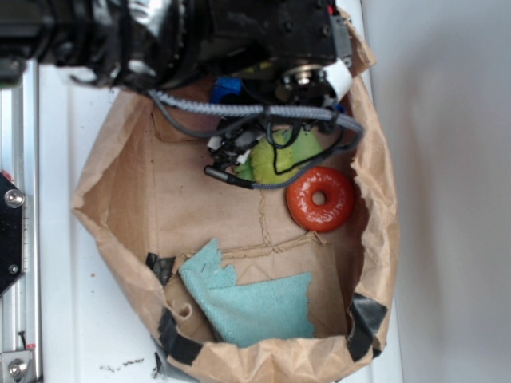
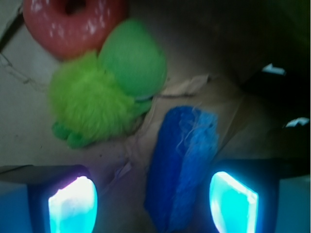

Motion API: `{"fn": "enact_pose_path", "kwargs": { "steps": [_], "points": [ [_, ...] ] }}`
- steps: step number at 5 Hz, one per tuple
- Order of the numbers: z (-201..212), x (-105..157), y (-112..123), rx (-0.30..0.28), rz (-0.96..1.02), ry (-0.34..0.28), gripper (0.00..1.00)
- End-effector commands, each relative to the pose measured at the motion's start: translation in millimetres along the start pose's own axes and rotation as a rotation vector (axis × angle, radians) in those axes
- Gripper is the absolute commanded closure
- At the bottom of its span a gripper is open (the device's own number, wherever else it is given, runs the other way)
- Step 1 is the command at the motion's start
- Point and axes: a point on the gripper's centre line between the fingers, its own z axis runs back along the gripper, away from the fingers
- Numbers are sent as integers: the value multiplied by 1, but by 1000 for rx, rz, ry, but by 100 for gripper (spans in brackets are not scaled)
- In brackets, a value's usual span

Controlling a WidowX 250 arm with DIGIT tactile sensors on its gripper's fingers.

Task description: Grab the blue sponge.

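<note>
Claw (image 2: 153, 201) spread wide, empty, one glowing pad on each side of the blue sponge (image 2: 182, 165) in the wrist view. Sponge tipped on edge against the brown paper bag (image 1: 120, 183), deep in its far end under the arm; only a sliver of blue showing from outside. Not centred: closer to one pad than the other. Best done by shifting sideways until the block sits midway, then lowering a little further and closing across the narrow width, square to the long sides. Worth keeping clear of the fuzzy green toy (image 2: 97, 99) just beside it and of the bag's loose wall.

Sponge: small rectangular block, rough paler blue face, smooth deep blue side; likely soft, giving under a squeeze. Toy: shaggy lime fur with a smooth rounded green part. Orange ring (image 1: 320, 199): glossy, doughnut-shaped, touching the toy. Teal cloth (image 1: 255, 307): flat, jagged-edged, at the bag's near end. Bag: crumpled, creased, patched with black tape, resting on a white bench (image 1: 68, 239).
</note>
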Motion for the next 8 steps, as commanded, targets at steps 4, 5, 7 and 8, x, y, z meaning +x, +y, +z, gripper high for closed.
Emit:
{"fn": "enact_pose_path", "kwargs": {
  "steps": [4,5,7,8],
  "points": [
    [-13,21,5,-51,-2,-17,24],
    [-10,22,5,-32,-3,-42,100],
    [-10,24,5,-56,21,-93,100],
    [44,30,-2,-105,59,-179,100]
  ]
}}
